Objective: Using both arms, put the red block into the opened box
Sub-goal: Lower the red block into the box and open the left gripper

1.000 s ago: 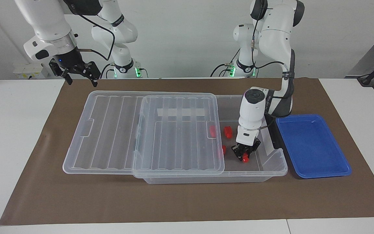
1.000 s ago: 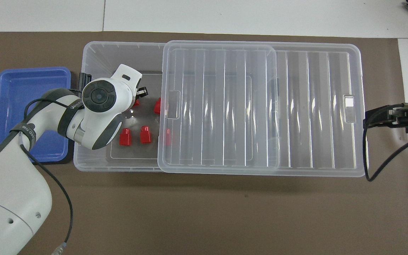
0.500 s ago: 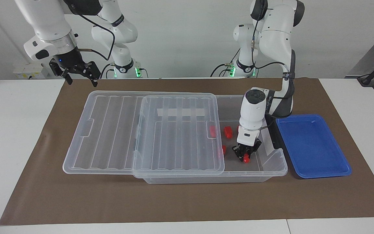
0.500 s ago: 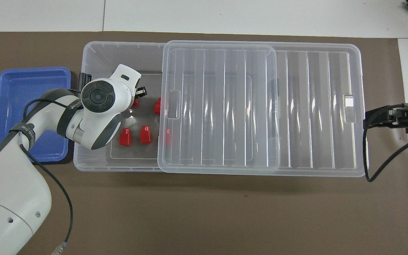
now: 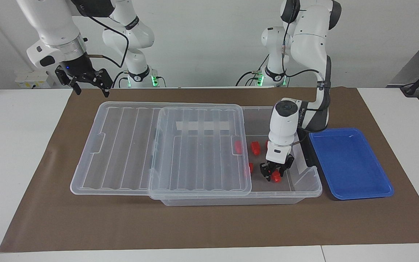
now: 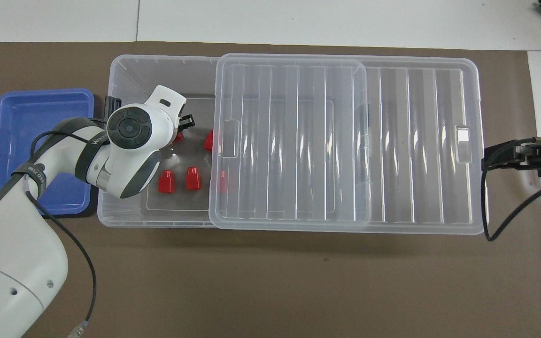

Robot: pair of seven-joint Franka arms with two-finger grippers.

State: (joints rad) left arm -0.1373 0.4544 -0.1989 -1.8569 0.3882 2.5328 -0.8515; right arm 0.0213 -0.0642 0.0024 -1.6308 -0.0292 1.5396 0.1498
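Note:
The clear box (image 5: 306, 188) lies along the brown mat, with its ribbed lid (image 5: 195, 145) slid toward the right arm's end. That leaves the left arm's end uncovered. My left gripper (image 5: 275, 174) reaches down into this uncovered part. Its fingertips straddle a red block (image 5: 275, 177) low at the box floor, and they are spread apart, so it is open. In the overhead view the wrist hides most of the left gripper (image 6: 180, 130) and that block (image 6: 178, 137). My right gripper (image 5: 88, 86) waits open in the air near the box's lidded end.
Three more red blocks (image 6: 166, 181) (image 6: 192, 178) (image 6: 209, 140) lie on the box floor, and another (image 6: 222, 181) shows under the lid's edge. A shallow blue tray (image 5: 347, 163) sits on the mat beside the box's uncovered end.
The left gripper's fingers have spread open around the red block, which stays low in the box. The right arm has not moved.

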